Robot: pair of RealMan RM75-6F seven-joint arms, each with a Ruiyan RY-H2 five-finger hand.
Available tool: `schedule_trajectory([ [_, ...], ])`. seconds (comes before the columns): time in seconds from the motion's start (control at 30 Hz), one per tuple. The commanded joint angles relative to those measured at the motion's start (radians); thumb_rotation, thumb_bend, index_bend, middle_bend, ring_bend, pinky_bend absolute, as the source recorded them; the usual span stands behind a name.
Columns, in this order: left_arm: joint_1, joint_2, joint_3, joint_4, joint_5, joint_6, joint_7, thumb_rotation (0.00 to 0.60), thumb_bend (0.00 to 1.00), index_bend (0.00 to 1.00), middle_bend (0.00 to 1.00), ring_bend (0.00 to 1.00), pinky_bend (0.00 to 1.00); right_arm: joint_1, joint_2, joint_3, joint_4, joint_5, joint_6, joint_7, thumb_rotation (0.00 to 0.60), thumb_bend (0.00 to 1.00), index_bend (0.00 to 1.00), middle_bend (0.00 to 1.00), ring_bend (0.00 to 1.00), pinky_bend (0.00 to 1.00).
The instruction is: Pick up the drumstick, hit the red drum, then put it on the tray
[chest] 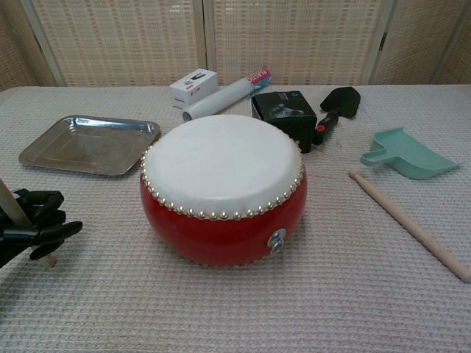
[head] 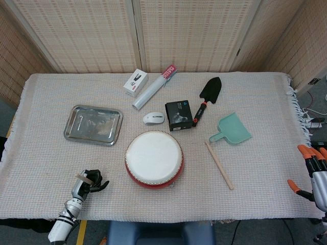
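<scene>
Chest view: left hand (chest: 33,228) gripping drumstick (chest: 18,219) upright beside red drum (chest: 222,187), seemingly for striking; right hand (head: 314,171) open, idle.

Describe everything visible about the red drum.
The red drum is round and squat, with a glossy red shell and a flat off-white skin on top. A row of small pale metal studs pins the skin around the upper rim, and a metal ring fitting sits low on its front side. It stands upright on the woven tablecloth near the table's front middle. Nothing touches it: the black box lies behind it and the silver tray to its left.
</scene>
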Motion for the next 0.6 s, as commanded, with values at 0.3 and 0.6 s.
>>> schedule_trajectory([
  [0.3, 0.006, -0.023, 0.004, 0.026, 0.009, 0.008, 0.018, 0.600, 0.30, 0.87, 0.99, 0.96, 0.95, 0.002, -0.001, 0.001, 0.001, 0.004, -0.005, 0.002, 0.600, 0.20, 0.08, 0.10, 0.00, 0.08],
  [0.6, 0.015, -0.052, 0.014, 0.064, 0.023, 0.023, 0.027, 0.600, 0.33, 0.89, 0.99, 0.96, 0.95, 0.003, -0.002, 0.001, 0.001, 0.006, -0.010, 0.001, 0.600, 0.20, 0.08, 0.10, 0.00, 0.08],
])
